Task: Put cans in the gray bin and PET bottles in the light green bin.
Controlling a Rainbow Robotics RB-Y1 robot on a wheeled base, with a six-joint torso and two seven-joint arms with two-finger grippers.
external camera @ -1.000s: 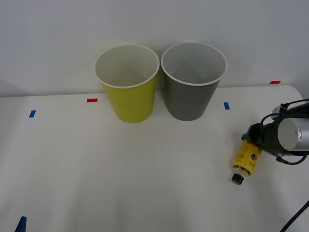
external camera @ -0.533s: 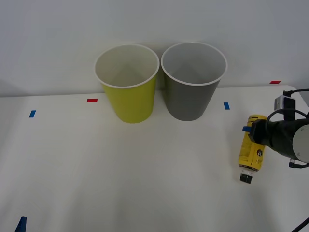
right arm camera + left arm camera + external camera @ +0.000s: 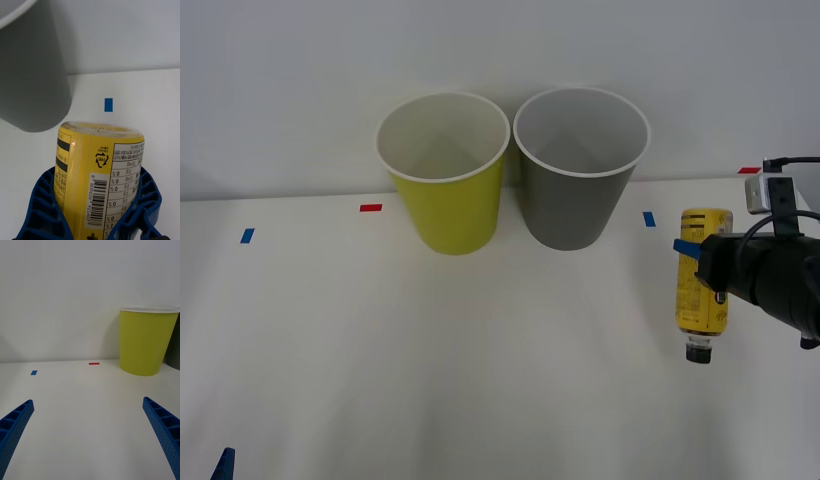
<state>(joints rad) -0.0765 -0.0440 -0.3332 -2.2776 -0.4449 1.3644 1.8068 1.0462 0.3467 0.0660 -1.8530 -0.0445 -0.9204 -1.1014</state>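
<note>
The right tool (image 3: 702, 262) is gripping the PET bottle (image 3: 702, 274) cap-down above the table (image 3: 480, 380), needing carriage left to the light green bin (image 3: 445, 170); the left tool (image 3: 88, 444) is gaping empty.

White table (image 3: 430, 380), tape marks (image 3: 370, 207)

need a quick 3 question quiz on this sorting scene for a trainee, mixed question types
1. True or false: the right gripper is shut on the PET bottle.
2. Which way does the bottle's black cap point in the front view? A up, B down, C sideways.
3. Fill in: the gray bin stands to the ___ of the light green bin, from the robot's side.

Key
1. True; the blue fingers clasp its yellow label.
2. B.
3. Right; the left gripper hangs open.
</note>
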